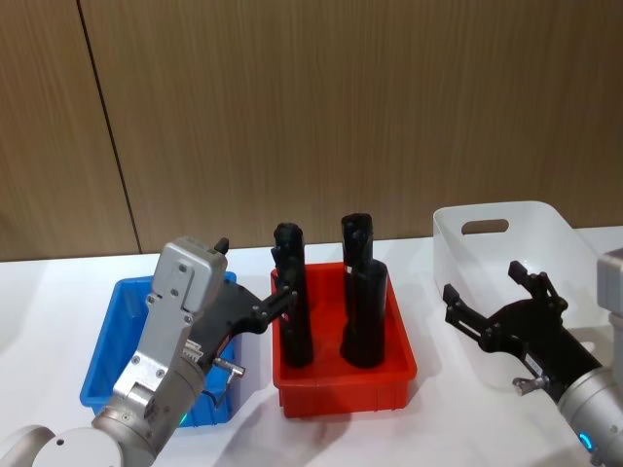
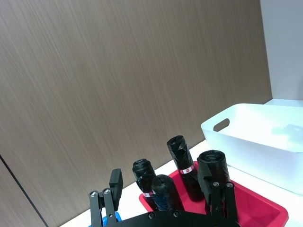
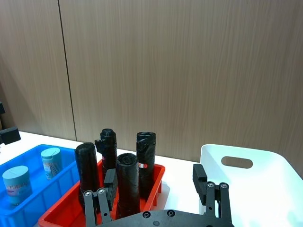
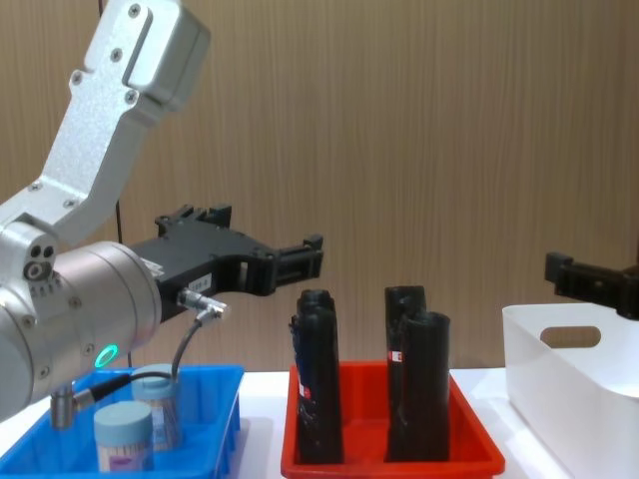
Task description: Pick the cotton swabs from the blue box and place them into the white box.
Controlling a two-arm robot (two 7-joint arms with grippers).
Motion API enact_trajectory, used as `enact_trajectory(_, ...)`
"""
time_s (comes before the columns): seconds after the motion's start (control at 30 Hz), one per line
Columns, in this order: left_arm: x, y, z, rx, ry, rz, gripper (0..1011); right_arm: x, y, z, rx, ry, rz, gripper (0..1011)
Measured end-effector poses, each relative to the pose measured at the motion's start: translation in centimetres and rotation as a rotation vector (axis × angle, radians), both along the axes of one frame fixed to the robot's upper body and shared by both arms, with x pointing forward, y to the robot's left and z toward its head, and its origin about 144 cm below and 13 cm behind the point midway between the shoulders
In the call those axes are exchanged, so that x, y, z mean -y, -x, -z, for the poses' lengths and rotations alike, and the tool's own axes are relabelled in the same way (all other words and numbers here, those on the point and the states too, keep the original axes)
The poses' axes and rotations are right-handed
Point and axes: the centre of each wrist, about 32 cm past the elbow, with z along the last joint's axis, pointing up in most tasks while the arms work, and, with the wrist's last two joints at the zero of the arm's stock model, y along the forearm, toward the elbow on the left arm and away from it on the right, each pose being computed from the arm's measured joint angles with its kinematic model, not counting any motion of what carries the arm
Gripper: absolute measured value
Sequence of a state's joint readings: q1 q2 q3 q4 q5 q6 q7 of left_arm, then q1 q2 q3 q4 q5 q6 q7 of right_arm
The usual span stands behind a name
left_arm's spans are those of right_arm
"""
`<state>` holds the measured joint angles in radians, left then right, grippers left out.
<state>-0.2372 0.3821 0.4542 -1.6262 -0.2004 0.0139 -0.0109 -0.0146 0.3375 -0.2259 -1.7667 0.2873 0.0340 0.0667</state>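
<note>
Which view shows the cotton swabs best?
Right wrist view: both cotton swabs stand unobstructed in the blue box, labels visible. Chest view catches them low, overlapping. In the head view the left arm overlaps the box.

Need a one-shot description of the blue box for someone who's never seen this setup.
On the white table three containers sit in a row; the blue box is at the robot's left end, beside the red tray. It is shallow, bright blue and holds two small pale-lidded jars of cotton swabs, while the similar red tray holds tall black cylinders and the white box is deeper.
</note>
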Motion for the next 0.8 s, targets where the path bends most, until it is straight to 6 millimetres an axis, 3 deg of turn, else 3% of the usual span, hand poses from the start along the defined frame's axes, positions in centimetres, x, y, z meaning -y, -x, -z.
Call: enact_trajectory(0.8,-0.05,0.00,0.00,-0.004,-0.002,0.000,1004,0.00,0.00,0.00,0.000,0.000,0.000,1001)
